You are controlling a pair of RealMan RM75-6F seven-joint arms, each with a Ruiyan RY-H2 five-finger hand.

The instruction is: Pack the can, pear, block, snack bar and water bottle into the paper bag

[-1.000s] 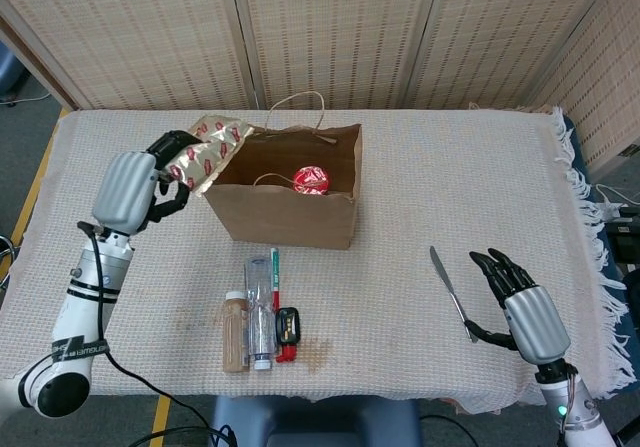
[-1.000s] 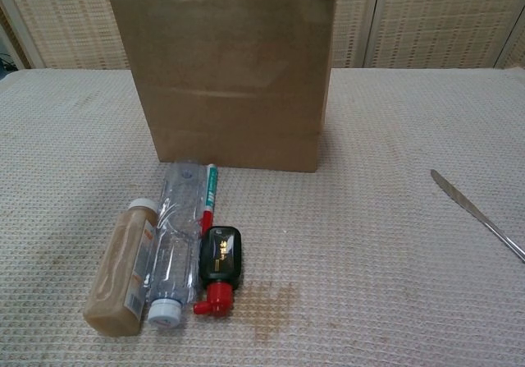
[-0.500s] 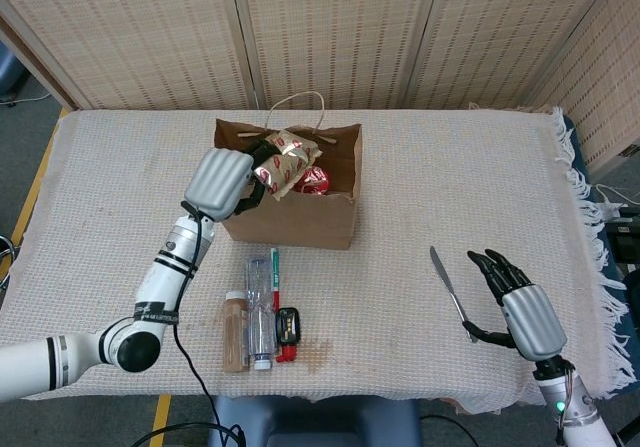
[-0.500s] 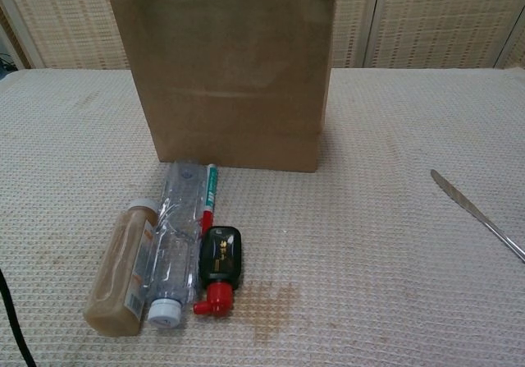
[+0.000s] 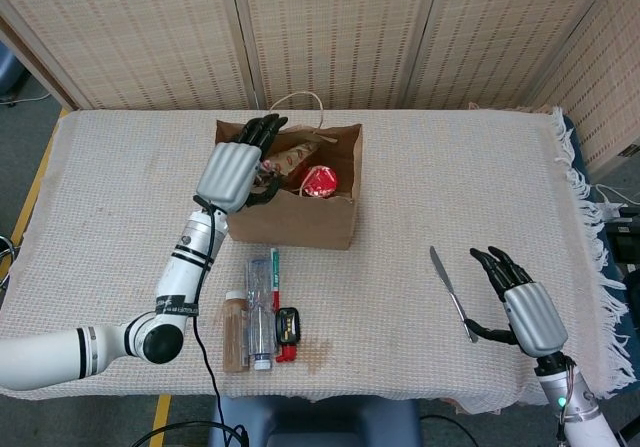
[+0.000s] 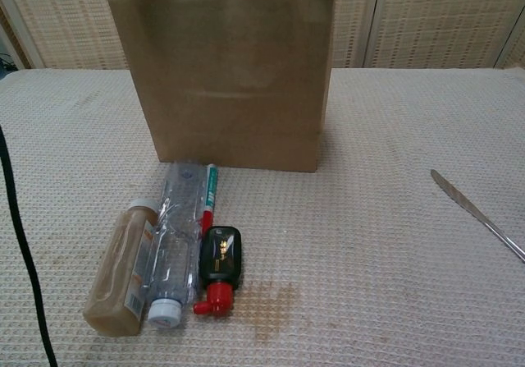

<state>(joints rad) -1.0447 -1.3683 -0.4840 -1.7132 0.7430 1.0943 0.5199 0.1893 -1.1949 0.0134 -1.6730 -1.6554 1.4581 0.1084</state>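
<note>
Now the left hand (image 5: 238, 170) is over the paper bag (image 5: 290, 222) mouth, fingers spread, holding nothing; a sec ago it gripped the snack bar (image 5: 291, 157) outside the bag's left edge. Bar lies inside, so that item looks delivered. Bag also holds the red can (image 5: 318, 180); pear and block not visible, poss. hidden by walls. Water bottle (image 6: 174, 244) still on the table w/ other items, in front of bag. Right hand (image 5: 522, 305) spread, idle, beside the knife (image 5: 452, 292).
</note>
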